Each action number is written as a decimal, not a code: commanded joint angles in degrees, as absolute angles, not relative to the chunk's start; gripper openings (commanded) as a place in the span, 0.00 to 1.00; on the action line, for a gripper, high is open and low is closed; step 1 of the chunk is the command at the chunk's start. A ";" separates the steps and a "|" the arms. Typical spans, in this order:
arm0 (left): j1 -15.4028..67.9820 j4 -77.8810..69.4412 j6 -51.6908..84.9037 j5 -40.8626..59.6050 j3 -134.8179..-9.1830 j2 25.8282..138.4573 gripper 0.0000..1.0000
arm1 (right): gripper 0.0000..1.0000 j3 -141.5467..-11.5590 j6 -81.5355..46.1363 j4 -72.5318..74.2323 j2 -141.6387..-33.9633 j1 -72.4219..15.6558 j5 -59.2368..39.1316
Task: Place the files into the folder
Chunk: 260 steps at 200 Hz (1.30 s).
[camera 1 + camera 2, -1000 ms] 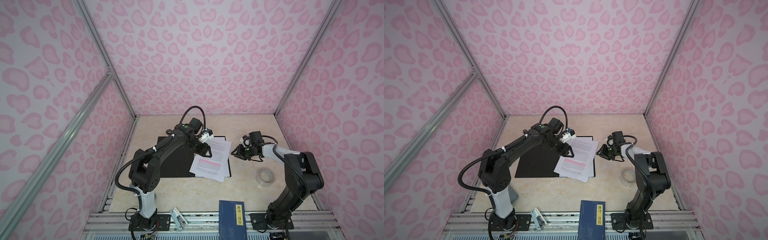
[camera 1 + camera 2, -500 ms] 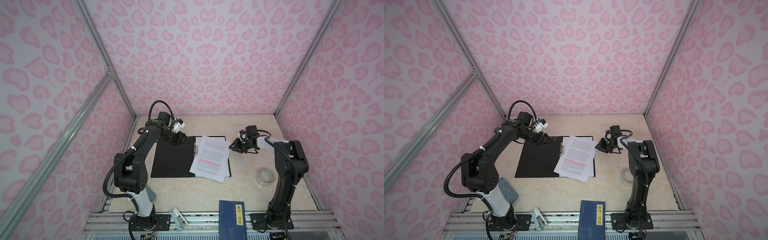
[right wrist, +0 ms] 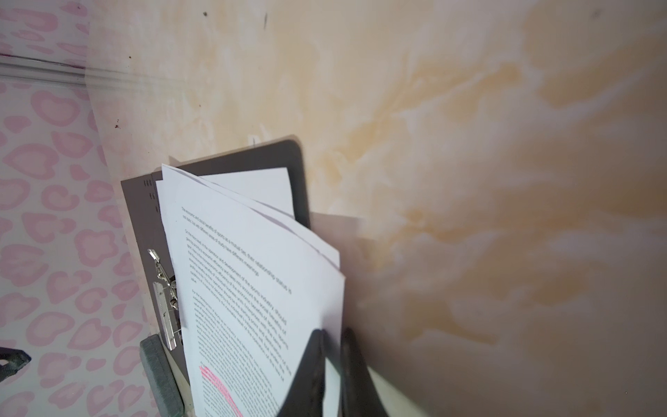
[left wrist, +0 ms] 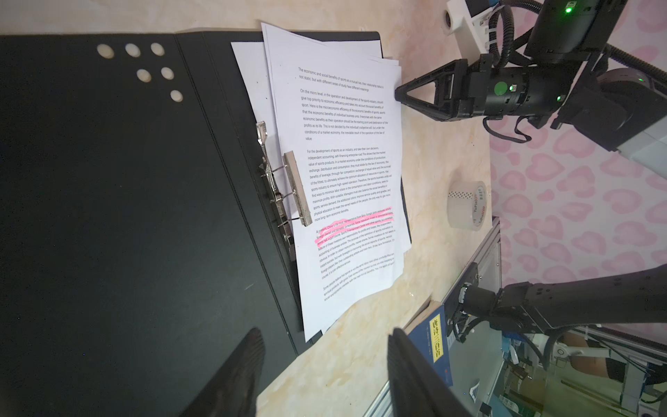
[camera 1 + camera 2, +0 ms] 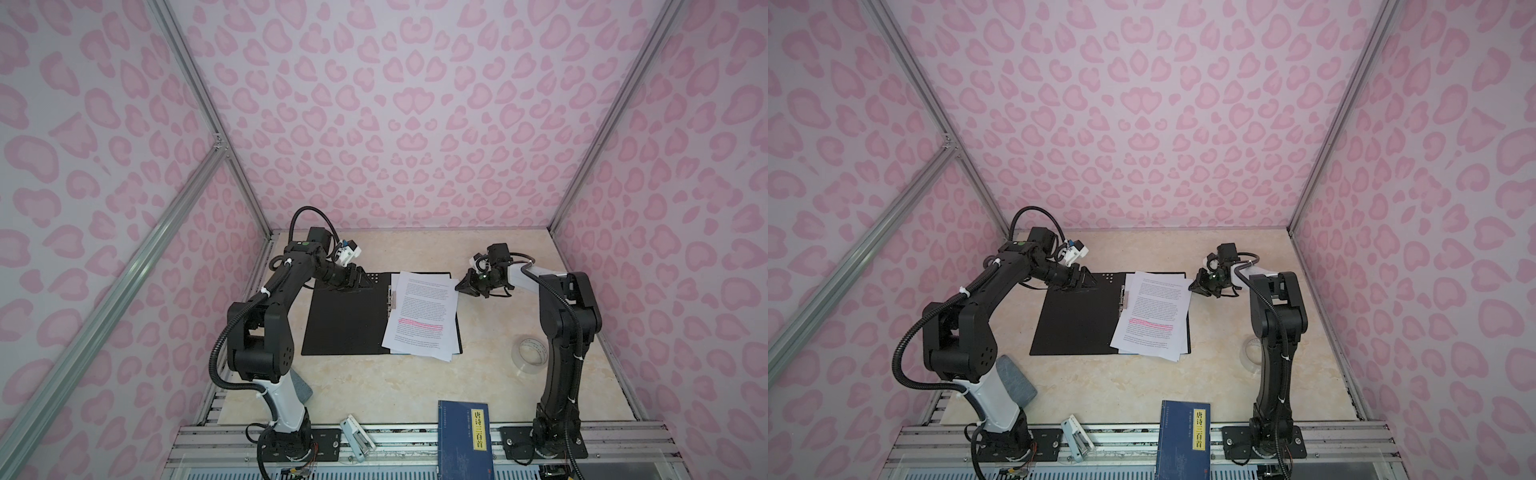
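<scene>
Right gripper: the black two-fingered right gripper [image 3: 332,330] has its fingertips pressed together on the right edge of the loose white paper sheets [image 5: 424,316], pinching them near their far right corner.
Files: the paper sheets, printed with small black text and one pink highlighted passage, lie slightly fanned on the right half of the flat open folder [image 5: 345,320]. Their near corners overhang its near edge.
Folder: black inside facing up on the beige marbled table [image 5: 395,386]. Its metal spine clip [image 4: 288,187] sits at the sheets' left edge.
Left gripper: the black left gripper [image 4: 323,332] has its fingers spread and holds nothing. It is over the far edge of the folder's left half, left of the sheets and not touching them.
Nearby: a clear tape roll [image 4: 467,204] lies right of the folder. A dark blue book [image 5: 463,440] with a yellow title strip lies at the table's near edge.
</scene>
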<state>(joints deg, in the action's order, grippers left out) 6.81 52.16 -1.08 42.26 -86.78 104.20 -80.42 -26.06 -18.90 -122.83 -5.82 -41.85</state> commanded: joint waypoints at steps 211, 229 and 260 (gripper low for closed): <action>5.80 51.98 -1.49 43.98 -86.75 105.56 0.58 | 0.03 -100.05 -16.97 -35.50 -130.96 -10.72 -39.29; 5.74 51.95 -1.49 44.10 -86.59 105.48 0.57 | 0.06 -100.36 -17.13 -35.58 -130.96 -10.72 -38.96; 5.63 51.86 -1.67 44.12 -86.14 105.22 0.58 | 0.14 -100.88 -16.79 -36.31 -130.98 -10.72 -37.53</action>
<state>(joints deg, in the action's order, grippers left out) 5.72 52.14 -1.10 43.09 -86.50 105.34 -100.49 -17.34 -34.74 -130.39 -10.66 -39.03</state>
